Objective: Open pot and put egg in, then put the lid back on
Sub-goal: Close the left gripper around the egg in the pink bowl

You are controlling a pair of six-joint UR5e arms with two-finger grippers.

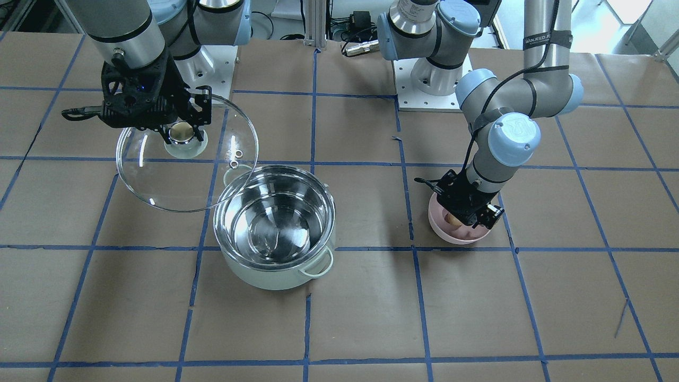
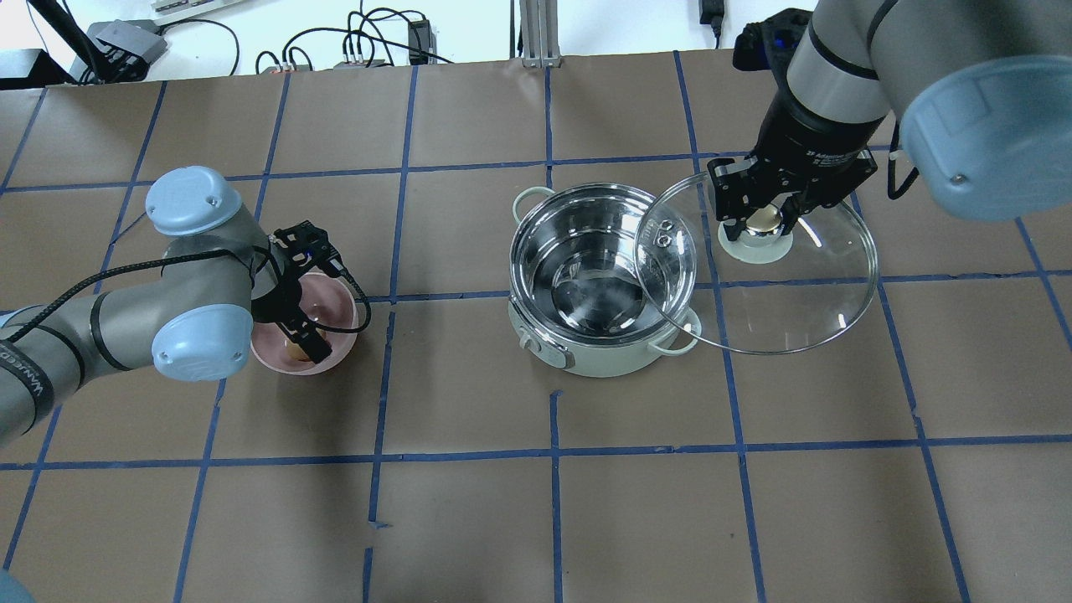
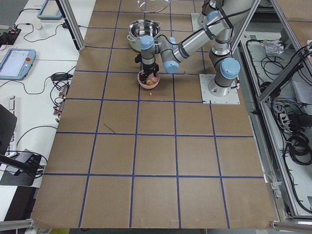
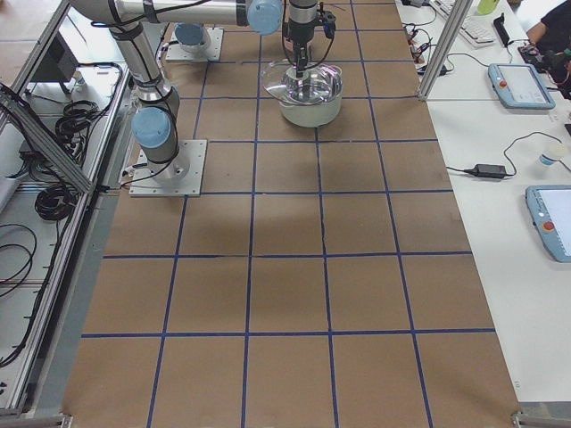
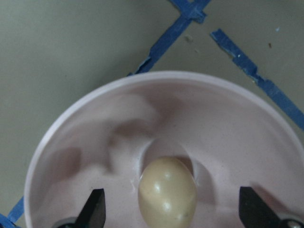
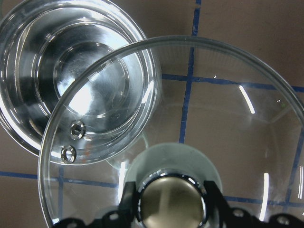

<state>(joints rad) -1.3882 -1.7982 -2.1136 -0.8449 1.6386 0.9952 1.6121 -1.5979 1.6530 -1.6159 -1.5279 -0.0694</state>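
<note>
The mint-green pot (image 2: 603, 362) stands open mid-table, its steel inside empty; it also shows in the front view (image 1: 265, 274). My right gripper (image 2: 766, 222) is shut on the knob (image 6: 171, 199) of the glass lid (image 2: 779, 293) and holds it about level above the table beside the pot, its edge overlapping the pot's rim. The brown-tan egg (image 5: 167, 190) lies in the pink bowl (image 2: 331, 306). My left gripper (image 5: 171, 211) is down in the bowl, open, with a finger (image 5: 95, 209) on each side of the egg and a gap to it.
The table is brown paper with a blue tape grid. The arm bases (image 1: 432, 79) stand at the robot's edge. The pink bowl (image 1: 451, 234) sits about one grid square from the pot.
</note>
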